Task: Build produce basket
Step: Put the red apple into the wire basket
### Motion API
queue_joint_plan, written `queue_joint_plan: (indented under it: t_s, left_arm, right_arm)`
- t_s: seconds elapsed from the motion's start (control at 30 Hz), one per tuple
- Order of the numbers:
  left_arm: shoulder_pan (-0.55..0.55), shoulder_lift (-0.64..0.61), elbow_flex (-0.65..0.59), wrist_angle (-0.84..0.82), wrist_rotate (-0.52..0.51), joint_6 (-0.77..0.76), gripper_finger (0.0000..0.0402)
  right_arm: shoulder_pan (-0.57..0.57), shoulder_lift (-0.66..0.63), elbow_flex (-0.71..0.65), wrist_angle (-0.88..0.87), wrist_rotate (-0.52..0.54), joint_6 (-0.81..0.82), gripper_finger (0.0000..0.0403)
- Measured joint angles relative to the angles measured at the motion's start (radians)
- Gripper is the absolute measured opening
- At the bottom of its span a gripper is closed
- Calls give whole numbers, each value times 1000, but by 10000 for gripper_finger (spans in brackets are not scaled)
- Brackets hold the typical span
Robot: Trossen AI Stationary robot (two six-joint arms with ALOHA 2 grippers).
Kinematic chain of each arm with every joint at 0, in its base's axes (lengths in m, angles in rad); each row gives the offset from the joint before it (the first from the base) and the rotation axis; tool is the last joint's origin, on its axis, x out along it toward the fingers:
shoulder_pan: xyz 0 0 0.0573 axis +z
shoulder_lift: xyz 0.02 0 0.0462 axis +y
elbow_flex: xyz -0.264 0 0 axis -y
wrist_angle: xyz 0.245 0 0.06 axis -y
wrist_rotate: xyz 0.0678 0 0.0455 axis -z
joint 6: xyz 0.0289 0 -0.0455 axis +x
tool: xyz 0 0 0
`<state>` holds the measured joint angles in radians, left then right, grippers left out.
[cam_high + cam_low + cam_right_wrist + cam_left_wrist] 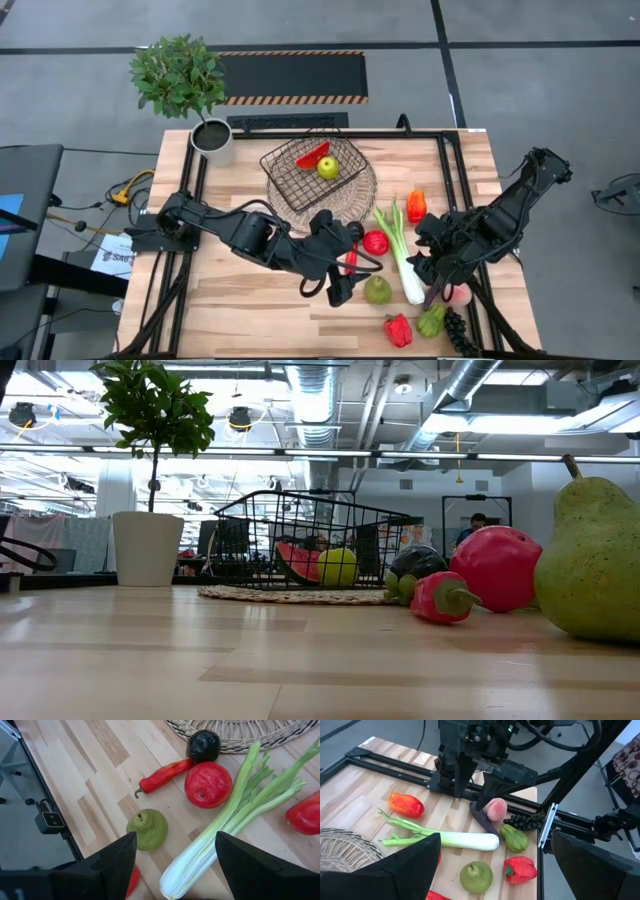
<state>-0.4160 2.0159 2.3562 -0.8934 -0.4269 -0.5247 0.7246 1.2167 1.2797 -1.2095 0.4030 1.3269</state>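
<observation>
Both pincers hang over the light wooden plank table (250, 300) with their dark fingers apart and nothing between them. Left gripper (340, 262) hovers near the middle of the table, just beside a glossy red chilli (351, 259) and a matt green pear (377, 290). Right gripper (432, 262) hovers over the long white-green leek (403, 252), whose smooth stalk ends in thin leaves.

Behind them the dark wire-mesh basket (312, 173) with open grid sides rests on a round flat woven wicker tray (350, 205). Inside it lie a red watermelon slice (312, 155) and a round yellow-green apple (328, 167).

Outside the basket also lie a round red apple (376, 242), two shiny red peppers (398, 329) (417, 205), a fuzzy pink peach (494, 808), a dark aubergine (485, 821) and dark grapes (458, 330). A leafy plant stands in a white pot (212, 141) at the far left corner.

No readable writing shows on the produce.
</observation>
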Motion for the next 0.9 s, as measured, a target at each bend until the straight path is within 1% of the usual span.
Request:
queue_joint_plan:
  t_s: [0.13,0.27,0.4,0.53,0.63,0.9]
  left_arm:
    - [1,0,0,36,1,7,363]
    - [1,0,0,69,14,31,363]
    - [5,0,0,103,40,42,363]
    - [9,0,0,159,64,45,363]
    - [10,-1,0,211,99,82,363]
    - [10,-3,0,230,170,98,363]
  right_arm:
    - [0,0,0,-1,0,-4,291]
    - [0,0,0,0,39,-21,291]
    - [0,0,0,-1,50,-27,291]
    - [0,0,0,22,70,-75,291]
    - [-1,0,0,49,94,-111,291]
    - [-63,0,0,93,100,-115,291]
